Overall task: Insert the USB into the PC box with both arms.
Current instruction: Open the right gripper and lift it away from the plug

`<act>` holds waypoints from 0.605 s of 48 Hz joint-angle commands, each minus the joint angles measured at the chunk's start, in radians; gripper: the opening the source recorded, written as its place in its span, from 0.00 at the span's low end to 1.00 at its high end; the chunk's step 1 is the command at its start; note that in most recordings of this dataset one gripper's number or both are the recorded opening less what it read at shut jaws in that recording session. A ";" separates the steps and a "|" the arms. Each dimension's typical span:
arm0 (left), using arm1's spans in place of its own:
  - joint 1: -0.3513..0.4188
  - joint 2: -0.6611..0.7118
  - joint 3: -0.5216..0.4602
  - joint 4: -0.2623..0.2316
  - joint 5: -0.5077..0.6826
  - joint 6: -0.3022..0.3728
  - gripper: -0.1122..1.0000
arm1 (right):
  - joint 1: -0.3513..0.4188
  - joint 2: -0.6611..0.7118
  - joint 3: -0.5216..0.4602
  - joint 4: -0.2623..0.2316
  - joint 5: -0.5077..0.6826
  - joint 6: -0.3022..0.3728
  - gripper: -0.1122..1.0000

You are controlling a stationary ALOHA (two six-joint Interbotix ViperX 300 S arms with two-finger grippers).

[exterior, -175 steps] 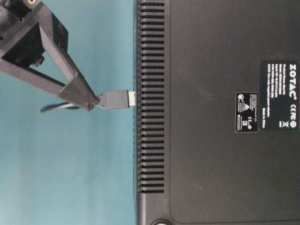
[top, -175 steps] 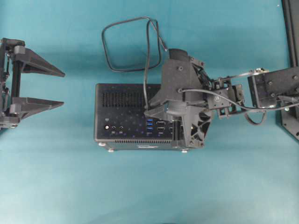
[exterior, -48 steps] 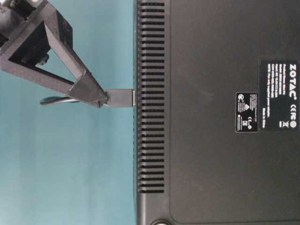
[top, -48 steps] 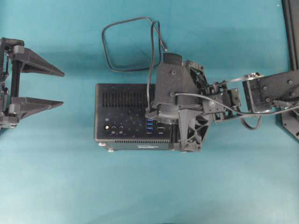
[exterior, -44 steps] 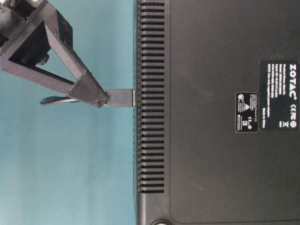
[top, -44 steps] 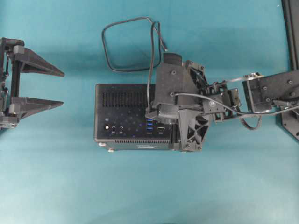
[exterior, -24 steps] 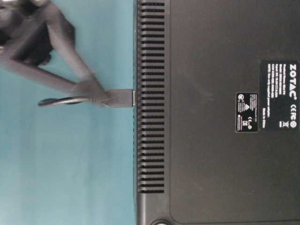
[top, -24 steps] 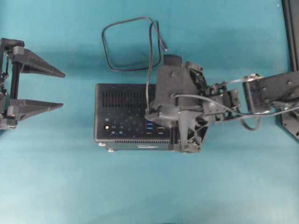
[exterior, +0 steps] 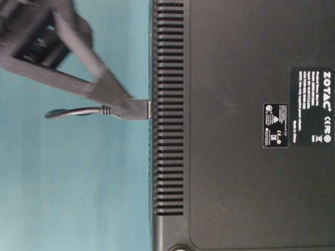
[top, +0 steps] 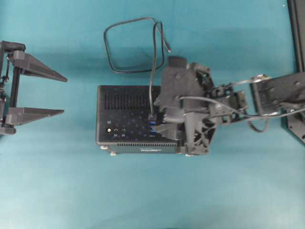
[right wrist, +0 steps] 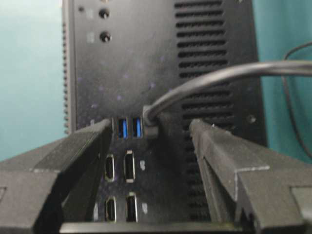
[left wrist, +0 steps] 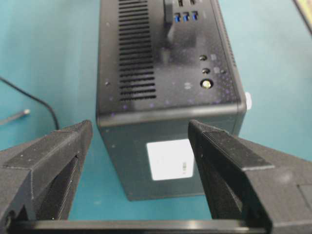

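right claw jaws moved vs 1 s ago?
Yes. The right claw jaws have spread away from the black USB plug, which stays seated in the black rectangular PC box.

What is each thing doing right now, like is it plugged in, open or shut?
USB: plugged into the box, next to three free blue ports, nothing holding it.
Cable: looped on the table behind the box.
Box: standing on end, ports facing up.
Right pincer: open, one finger either side of the plug.
Left pincer: open, off the end of the box, touching nothing.
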 commanded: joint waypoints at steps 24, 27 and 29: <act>-0.005 0.000 -0.012 0.003 -0.083 -0.008 0.85 | 0.000 -0.140 0.055 -0.008 0.057 -0.003 0.74; -0.006 -0.002 -0.012 0.003 -0.083 -0.009 0.85 | 0.000 -0.156 0.069 -0.008 0.054 -0.003 0.74; -0.005 -0.002 -0.014 0.003 -0.084 -0.009 0.85 | 0.000 -0.170 0.077 -0.008 0.052 -0.003 0.74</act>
